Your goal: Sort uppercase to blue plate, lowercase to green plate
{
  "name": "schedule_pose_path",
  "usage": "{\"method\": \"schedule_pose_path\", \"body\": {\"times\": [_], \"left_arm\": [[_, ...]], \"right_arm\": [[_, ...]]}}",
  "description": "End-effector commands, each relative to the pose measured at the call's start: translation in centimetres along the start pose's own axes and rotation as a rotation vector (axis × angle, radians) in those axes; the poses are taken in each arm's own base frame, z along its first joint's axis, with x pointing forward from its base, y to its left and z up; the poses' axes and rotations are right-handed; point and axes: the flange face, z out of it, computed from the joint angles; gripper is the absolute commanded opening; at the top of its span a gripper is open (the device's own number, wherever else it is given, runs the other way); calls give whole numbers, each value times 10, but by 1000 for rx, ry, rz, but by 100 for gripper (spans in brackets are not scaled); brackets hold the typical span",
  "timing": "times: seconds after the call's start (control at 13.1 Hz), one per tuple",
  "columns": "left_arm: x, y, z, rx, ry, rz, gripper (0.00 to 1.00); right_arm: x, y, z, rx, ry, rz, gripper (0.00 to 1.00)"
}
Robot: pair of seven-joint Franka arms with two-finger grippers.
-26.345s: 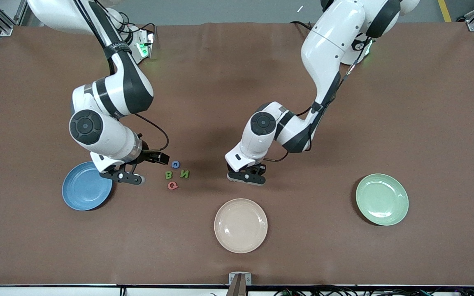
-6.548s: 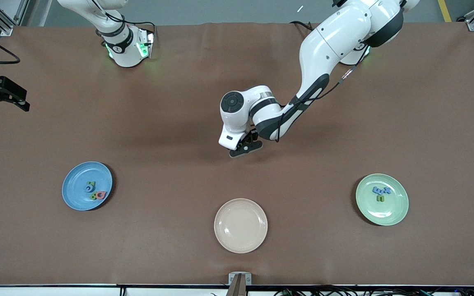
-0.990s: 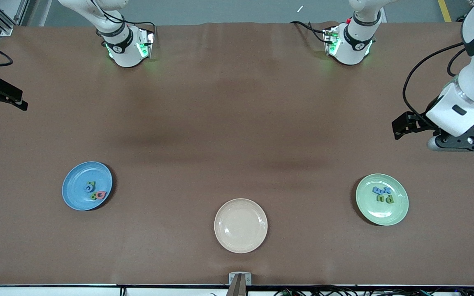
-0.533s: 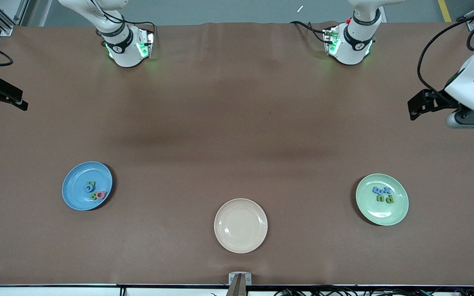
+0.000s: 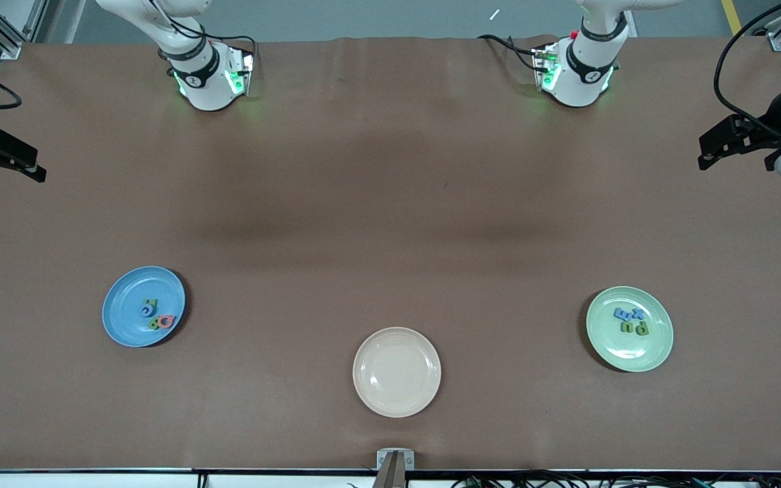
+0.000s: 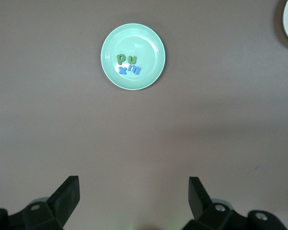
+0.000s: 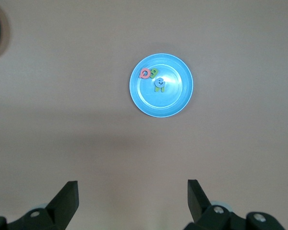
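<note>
The brown table [image 5: 390, 224] carries three plates. On the blue plate [image 5: 123, 325] lie the uppercase letters [image 5: 154, 316] in a small cluster; on the green plate [image 5: 655, 349] lie the lowercase letters [image 5: 630, 322]. The cream plate [image 5: 396, 371], between them and nearer the camera, holds nothing. No letter lies loose on the table, so the sorting looks finished. The left hand [image 6: 133, 196] hangs open at its end of the table; the right hand [image 7: 132, 199] waits open at the other, both empty.

Glossy plates [image 5: 658, 346] sit on a matt brown table cover [image 5: 390, 203].
</note>
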Motion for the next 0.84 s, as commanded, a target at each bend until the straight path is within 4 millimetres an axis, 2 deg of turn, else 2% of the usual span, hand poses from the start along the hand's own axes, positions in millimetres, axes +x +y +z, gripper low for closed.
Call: {"method": "schedule_pose_path", "body": {"times": [0.0, 0.76], "left_arm": [[-7, -2, -2, -8, 9, 16, 100], [-12, 29, 0, -5, -6, 50, 100]], "right_arm": [[-4, -2, -3, -3, 0, -6, 100], [-4, -2, -3, -3, 0, -6, 100]]}}
